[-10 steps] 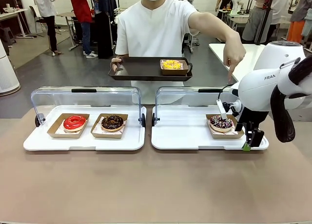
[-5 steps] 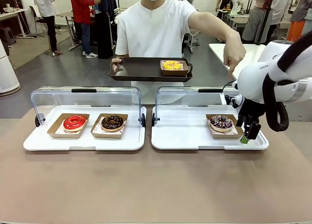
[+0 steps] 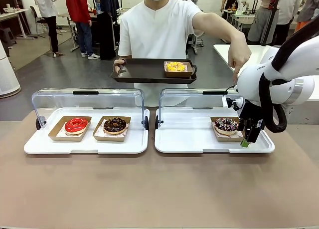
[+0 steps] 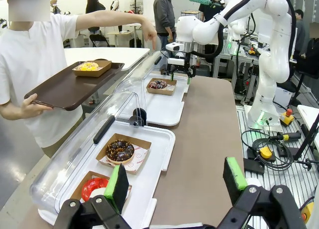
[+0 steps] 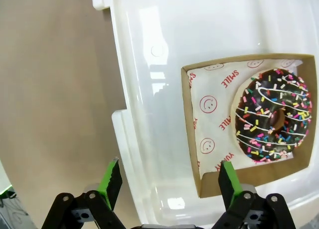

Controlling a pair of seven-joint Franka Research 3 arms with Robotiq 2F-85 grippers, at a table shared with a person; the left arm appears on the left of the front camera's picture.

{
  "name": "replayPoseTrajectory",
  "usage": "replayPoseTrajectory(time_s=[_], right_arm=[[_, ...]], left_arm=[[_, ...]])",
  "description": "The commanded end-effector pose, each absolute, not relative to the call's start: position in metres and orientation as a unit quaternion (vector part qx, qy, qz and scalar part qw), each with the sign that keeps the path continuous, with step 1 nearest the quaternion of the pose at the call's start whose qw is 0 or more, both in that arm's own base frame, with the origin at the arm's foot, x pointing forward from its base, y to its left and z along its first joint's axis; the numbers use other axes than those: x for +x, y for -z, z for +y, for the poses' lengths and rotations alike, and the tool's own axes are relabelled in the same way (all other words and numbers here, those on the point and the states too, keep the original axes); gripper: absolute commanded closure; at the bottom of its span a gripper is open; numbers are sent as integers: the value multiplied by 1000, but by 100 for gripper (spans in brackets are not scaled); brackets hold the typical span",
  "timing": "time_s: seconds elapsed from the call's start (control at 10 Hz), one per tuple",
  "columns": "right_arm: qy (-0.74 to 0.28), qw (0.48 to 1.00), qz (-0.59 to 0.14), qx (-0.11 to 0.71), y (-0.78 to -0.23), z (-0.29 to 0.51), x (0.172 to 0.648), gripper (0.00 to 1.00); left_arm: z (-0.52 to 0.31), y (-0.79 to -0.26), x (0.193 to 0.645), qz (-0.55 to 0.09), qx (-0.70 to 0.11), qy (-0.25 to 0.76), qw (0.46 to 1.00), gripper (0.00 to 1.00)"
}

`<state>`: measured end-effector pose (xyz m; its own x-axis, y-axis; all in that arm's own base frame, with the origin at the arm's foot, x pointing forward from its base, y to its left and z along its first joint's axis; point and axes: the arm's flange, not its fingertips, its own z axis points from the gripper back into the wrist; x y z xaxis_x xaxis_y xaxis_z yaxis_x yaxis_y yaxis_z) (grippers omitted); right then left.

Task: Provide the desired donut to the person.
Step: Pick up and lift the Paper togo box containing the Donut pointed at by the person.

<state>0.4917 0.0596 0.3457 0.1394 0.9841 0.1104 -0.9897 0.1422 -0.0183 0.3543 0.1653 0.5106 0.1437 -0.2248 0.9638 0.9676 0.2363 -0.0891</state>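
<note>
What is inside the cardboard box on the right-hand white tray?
A chocolate donut with coloured sprinkles, on white paper printed with red smiley faces. The paper beneath the donut is only partly covered and can be seen.

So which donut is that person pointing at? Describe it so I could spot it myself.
Look at the white tray on the robot's right, below the person's pointing hand. Its lone cardboard box holds the sprinkled donut: chocolate icing with coloured sprinkles and white stripes, unlike the red donut and the dark chocolate donut on the other tray.
</note>
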Motion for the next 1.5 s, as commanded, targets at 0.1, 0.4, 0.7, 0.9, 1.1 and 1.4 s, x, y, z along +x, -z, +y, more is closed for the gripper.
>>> replayPoseTrajectory(time_s=[0.1, 0.4, 0.7, 0.9, 1.1, 1.4], right_arm=[[-657, 752, -53, 27, -341, 50, 497, 0], [-657, 751, -56, 21, -335, 45, 500, 0], [-663, 746, -59, 22, -331, 43, 502, 0], [-664, 746, -53, 25, -327, 43, 503, 0], [-662, 748, -50, 26, -322, 41, 504, 0], [-662, 748, -48, 25, -315, 41, 506, 0]], left_arm=[[166, -512, 353, -461, -406, 468, 635, 0], [166, -512, 353, -461, -406, 468, 635, 0], [166, -512, 353, -461, -406, 468, 635, 0], [166, -512, 353, -461, -406, 468, 635, 0], [166, -512, 353, -461, -406, 468, 635, 0], [166, -512, 353, -461, -406, 468, 635, 0]])
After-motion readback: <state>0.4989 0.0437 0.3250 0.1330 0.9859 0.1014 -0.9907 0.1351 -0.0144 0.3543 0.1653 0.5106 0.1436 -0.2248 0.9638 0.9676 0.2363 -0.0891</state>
